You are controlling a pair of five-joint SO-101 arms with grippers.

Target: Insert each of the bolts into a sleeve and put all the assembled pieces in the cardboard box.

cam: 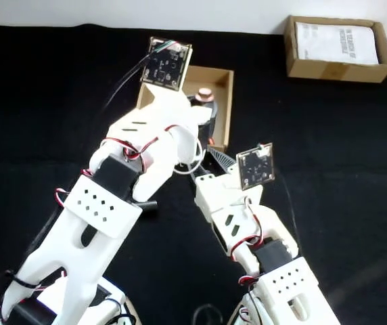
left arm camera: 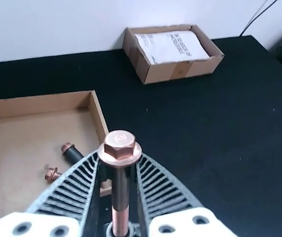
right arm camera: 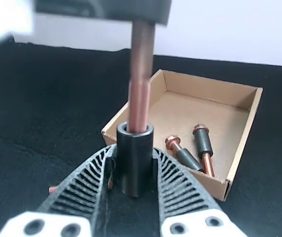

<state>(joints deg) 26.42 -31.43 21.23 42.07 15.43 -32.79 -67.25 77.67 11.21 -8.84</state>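
Left gripper (left arm camera: 119, 164) of mine clenched on bolt (left arm camera: 120, 148), just below head. My right gripper (right arm camera: 134, 150) clenched on sleeve (right arm camera: 135, 170), upright, just beside cardboard box (right arm camera: 245, 123). Bolt tip inside sleeve mouth, most of shank out: insertion begun, I judge, not seated. Two assembled pieces (right arm camera: 186, 159) lie in box. This pair left to seat and box.
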